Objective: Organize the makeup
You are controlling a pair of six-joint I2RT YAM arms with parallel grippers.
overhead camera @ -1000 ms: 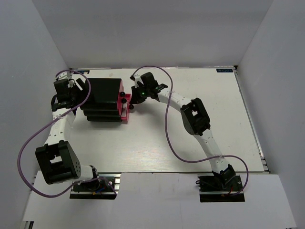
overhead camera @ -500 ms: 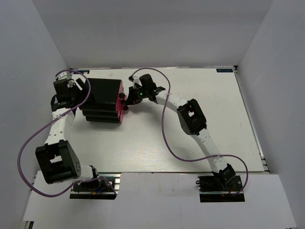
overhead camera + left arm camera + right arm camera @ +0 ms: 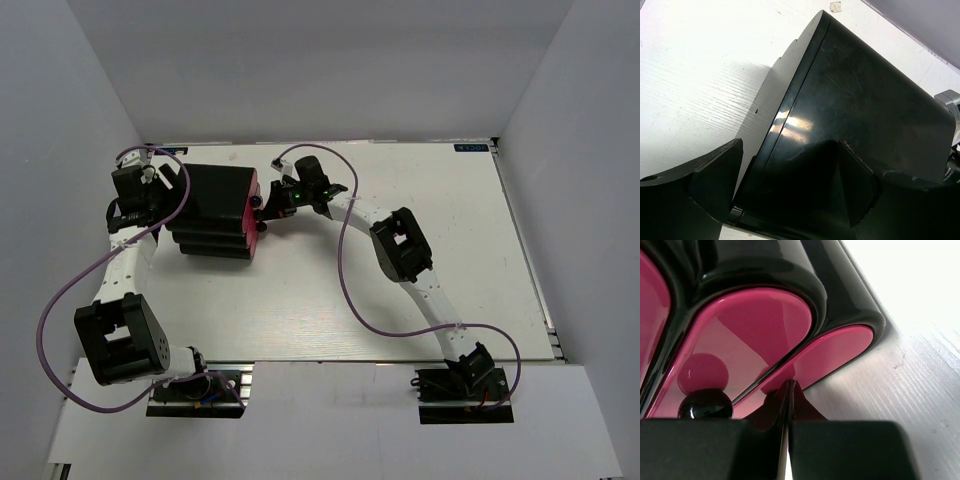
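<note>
No makeup shows in any view; it is hidden or out of view. The large black box with pink drawers stands at the table's far left. My left gripper is open at the box's left side, with the box's glossy black edge between its fingers. My right gripper is shut and empty, its tips pressed against the lowest pink drawer front. A black knob sits on the drawer above it.
The white table is walled by grey panels at the back and both sides. Purple cables loop over both arms. The right arm's elbow hangs over the table's middle.
The lowest pink drawer stood pulled out a second ago; it now sits flush in the box. My right gripper has moved left against the box front. The left arm has not moved.
</note>
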